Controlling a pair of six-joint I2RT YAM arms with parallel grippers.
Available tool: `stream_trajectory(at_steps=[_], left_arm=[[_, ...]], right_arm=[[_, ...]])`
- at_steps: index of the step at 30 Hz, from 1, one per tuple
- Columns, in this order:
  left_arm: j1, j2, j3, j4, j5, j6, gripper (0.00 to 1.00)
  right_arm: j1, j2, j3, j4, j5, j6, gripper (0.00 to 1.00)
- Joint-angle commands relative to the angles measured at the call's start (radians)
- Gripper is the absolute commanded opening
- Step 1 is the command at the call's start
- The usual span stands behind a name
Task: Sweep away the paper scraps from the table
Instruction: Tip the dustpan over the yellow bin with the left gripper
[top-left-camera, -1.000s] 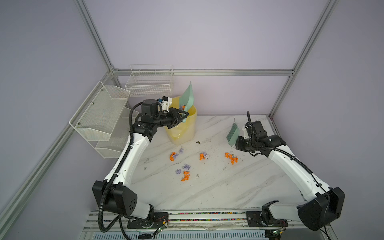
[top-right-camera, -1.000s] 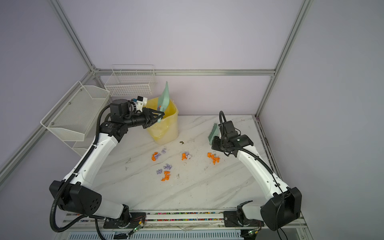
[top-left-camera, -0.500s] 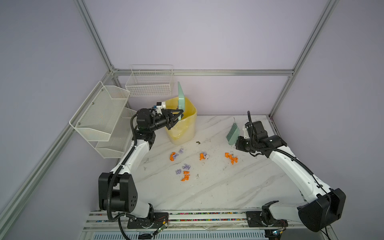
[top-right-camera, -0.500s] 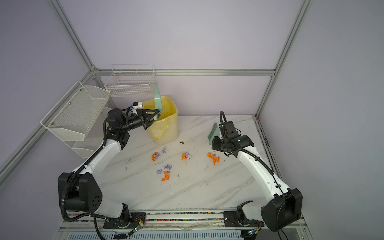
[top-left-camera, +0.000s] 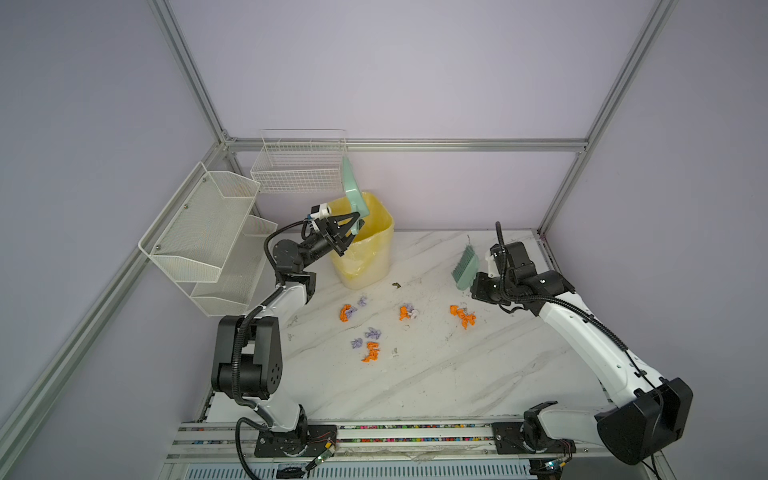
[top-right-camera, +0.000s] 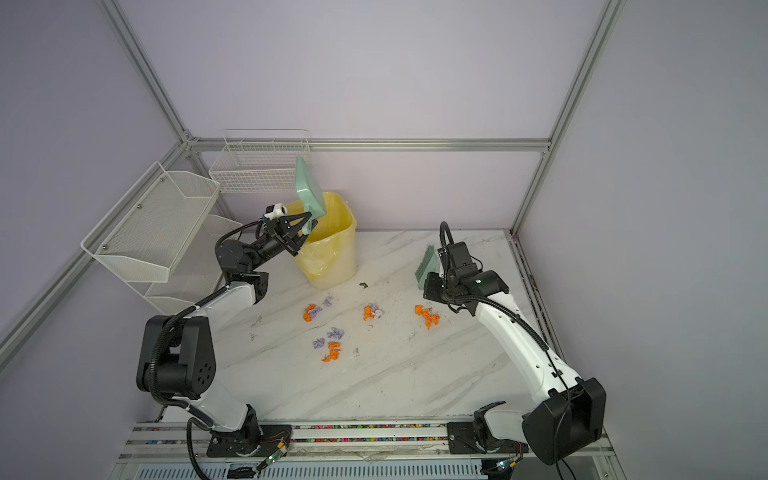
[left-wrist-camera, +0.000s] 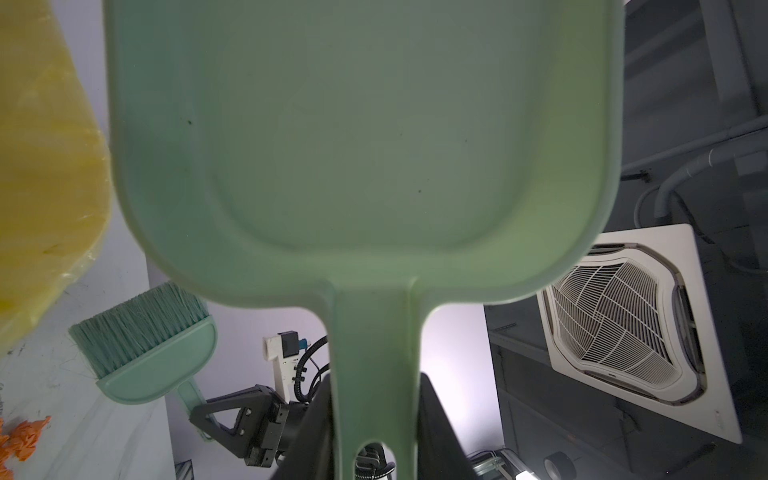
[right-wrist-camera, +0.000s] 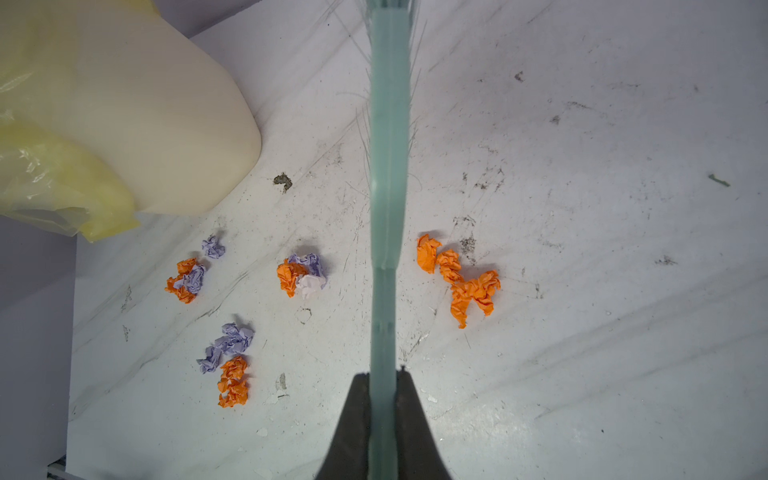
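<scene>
Orange and lilac paper scraps (top-left-camera: 370, 351) lie in several small clumps mid-table (top-left-camera: 415, 386), seen too in the right wrist view (right-wrist-camera: 457, 274). My left gripper (top-left-camera: 353, 226) is shut on the handle of a green dustpan (top-left-camera: 353, 195), held upright above the yellow bin (top-left-camera: 370, 257). In the left wrist view the pan (left-wrist-camera: 365, 145) is empty, and its handle sits between the jaws of the left gripper (left-wrist-camera: 374, 386). My right gripper (top-left-camera: 478, 286) is shut on a green brush (top-left-camera: 465, 266), held above the table just behind the rightmost orange clump (top-left-camera: 462, 316).
Two white mesh shelves (top-left-camera: 208, 232) and a wire basket (top-left-camera: 299, 166) hang on the left and back walls beside the bin. Dark specks (top-left-camera: 397, 285) and scuffs mark the marble. Aluminium rails (top-left-camera: 374, 434) run along the table's front edge.
The left arm has folded back toward its base, and the dustpan has shifted a little left and turned more upright over the bin. The right arm and brush have not moved.
</scene>
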Motion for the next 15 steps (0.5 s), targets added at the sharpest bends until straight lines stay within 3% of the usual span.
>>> stream_trajectory(at_steps=[1, 5, 7, 13, 15], left_arm=[[0.011, -0.029, -0.026, 0.132, -0.008, -0.140, 0.09], [0.012, -0.054, -0.024, 0.113, 0.003, -0.125, 0.09], [0.011, -0.092, -0.026, -0.012, 0.021, -0.048, 0.09], [0.011, -0.284, 0.042, -0.670, 0.066, 0.432, 0.14], [0.011, -0.314, 0.070, -0.798, 0.063, 0.530, 0.14]], right_arm=[[-0.003, -0.026, 0.006, 0.017, -0.004, 0.009, 0.00], [-0.004, -0.021, 0.012, 0.017, -0.009, 0.012, 0.00], [-0.004, -0.019, 0.015, 0.017, -0.009, 0.012, 0.00], [-0.003, -0.018, 0.017, 0.018, -0.014, 0.018, 0.00], [-0.003, -0.020, 0.014, 0.018, -0.018, 0.020, 0.00]])
